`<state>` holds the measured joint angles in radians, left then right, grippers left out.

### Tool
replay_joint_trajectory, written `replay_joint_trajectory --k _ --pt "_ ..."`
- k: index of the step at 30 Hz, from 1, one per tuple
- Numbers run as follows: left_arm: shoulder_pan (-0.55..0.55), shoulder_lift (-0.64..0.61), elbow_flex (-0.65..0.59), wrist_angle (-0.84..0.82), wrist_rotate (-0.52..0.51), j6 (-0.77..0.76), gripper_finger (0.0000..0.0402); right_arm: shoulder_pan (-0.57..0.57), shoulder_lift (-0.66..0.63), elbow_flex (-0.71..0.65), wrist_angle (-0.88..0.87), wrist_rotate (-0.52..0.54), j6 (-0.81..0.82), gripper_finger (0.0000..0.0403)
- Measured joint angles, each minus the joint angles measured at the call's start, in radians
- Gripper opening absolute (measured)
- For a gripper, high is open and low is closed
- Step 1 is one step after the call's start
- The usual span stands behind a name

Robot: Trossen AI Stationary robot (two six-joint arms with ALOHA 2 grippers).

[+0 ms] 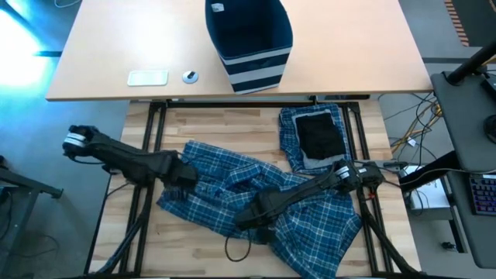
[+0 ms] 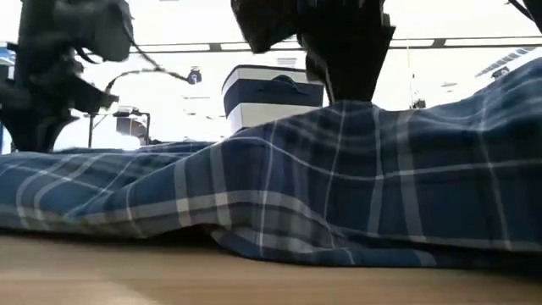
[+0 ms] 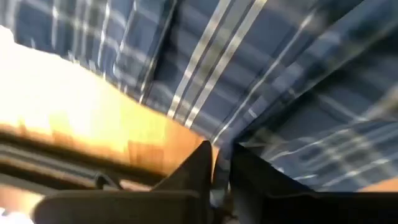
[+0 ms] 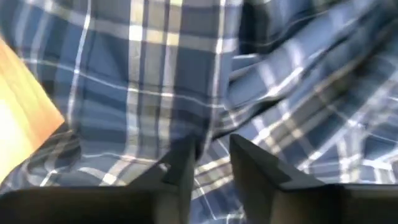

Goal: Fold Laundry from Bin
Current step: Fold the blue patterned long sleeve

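A large blue-and-white plaid garment lies rumpled and spread across the middle of the wooden table; it fills the low view. My left gripper points down at its left edge, fingers a narrow slit apart, with plaid cloth showing through the slit. My right gripper points down over the garment's near middle, open, with plaid cloth below the gap. A folded plaid pile with a black piece on top lies at the far right. The navy striped bin stands on the beige table beyond. My left gripper stands at the plaid garment's left edge, coming from above; whether its tips touch the cloth I cannot tell. My right gripper comes straight down onto a raised fold of the garment; whether its tips touch I cannot tell. Nothing sits between its fingers.
A flat white object and a small round thing lie on the beige table left of the bin. A black cable loop hangs from my right gripper. Bare wood shows at the near left.
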<state>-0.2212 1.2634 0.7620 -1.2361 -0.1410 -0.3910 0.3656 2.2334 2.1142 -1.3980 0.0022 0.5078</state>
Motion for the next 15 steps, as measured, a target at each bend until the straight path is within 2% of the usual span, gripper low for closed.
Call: replay_joint_trajectory --k 3,7,11,15 --pt "0.024 0.091 0.013 -0.040 -0.005 0.026 0.0077 0.026 -0.045 0.020 -0.028 0.006 0.057 0.0131" --pt "0.023 0.145 0.065 -0.132 -0.007 0.005 0.0156 0.146 -0.128 0.007 -0.047 -0.003 0.225 0.0172" --pt "-0.020 0.104 0.131 -0.145 0.005 -0.095 0.0237 0.298 -0.170 -0.050 -0.050 -0.003 0.416 0.0200" --pt "-0.118 0.043 0.203 -0.073 0.040 -0.265 0.0290 0.431 -0.200 -0.159 -0.011 -0.047 0.598 0.0196"
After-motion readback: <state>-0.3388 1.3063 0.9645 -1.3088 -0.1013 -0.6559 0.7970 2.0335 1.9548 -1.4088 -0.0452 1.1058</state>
